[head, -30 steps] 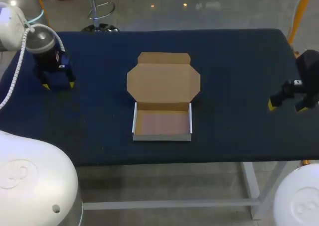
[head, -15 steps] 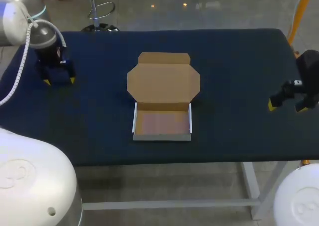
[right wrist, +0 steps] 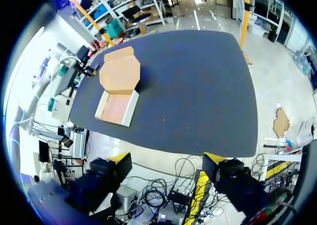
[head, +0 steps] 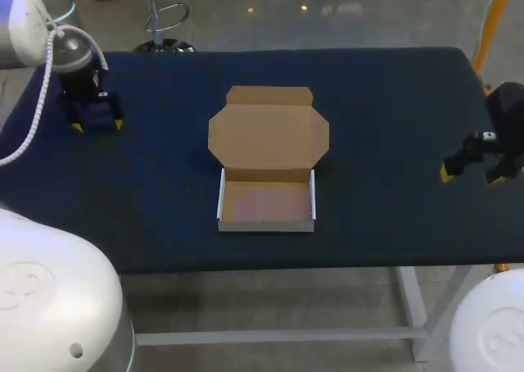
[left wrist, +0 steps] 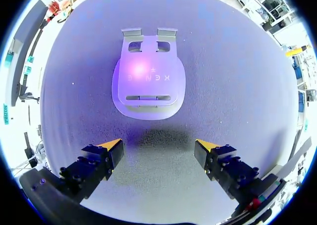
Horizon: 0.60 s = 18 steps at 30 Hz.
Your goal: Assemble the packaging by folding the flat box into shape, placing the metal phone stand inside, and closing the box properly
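box [head: 266,200] sitting folded, lid open for loading | left gripper [left wrist: 158,148] hovering, fingers [left wrist: 111,148] spread, over stand [left wrist: 148,81] far left of box, likely lining up a grab | right gripper [head: 468,174] hanging spread, far right of box

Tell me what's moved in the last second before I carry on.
The left gripper shifted a little toward the far edge of the table, open and empty. The phone stand lies flat just ahead of it, not gripped. Nothing was taken hold of or let go. The right gripper and the open box stayed where they were.
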Motion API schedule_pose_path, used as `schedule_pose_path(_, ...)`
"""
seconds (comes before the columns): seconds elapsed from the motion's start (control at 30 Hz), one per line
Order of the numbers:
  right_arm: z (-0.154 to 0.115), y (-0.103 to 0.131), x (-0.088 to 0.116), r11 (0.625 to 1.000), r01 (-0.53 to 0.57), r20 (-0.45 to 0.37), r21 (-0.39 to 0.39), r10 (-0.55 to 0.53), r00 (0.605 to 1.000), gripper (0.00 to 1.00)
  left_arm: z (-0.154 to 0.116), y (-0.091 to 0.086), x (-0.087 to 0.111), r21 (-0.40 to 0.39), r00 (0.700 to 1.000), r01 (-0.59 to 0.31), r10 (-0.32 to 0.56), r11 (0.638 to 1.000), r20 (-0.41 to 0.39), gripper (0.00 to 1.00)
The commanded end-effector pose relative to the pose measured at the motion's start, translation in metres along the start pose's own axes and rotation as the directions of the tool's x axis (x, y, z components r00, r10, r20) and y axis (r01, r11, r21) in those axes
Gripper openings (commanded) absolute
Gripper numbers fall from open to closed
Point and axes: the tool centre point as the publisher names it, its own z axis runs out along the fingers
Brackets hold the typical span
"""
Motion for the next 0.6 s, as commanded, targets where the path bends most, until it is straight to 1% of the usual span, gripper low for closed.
schedule_pose_path(0.03, 0.001, -0.007, 0.004, 1.0, 0.001, 0.01, -0.012, -0.001, 1.0, 1.0, 0.003, -0.011, -0.002, -0.021, 1.0, 0.001, -0.001, 1.0, -0.001, 1.0)
schedule_pose_path(0.6, 0.001, -0.007, 0.004, 1.0, 0.001, 0.01, -0.012, -0.001, 1.0, 1.0, 0.005, -0.032, -0.008, -0.019, 1.0, 0.011, -0.011, 1.0, 0.008, 1.0)
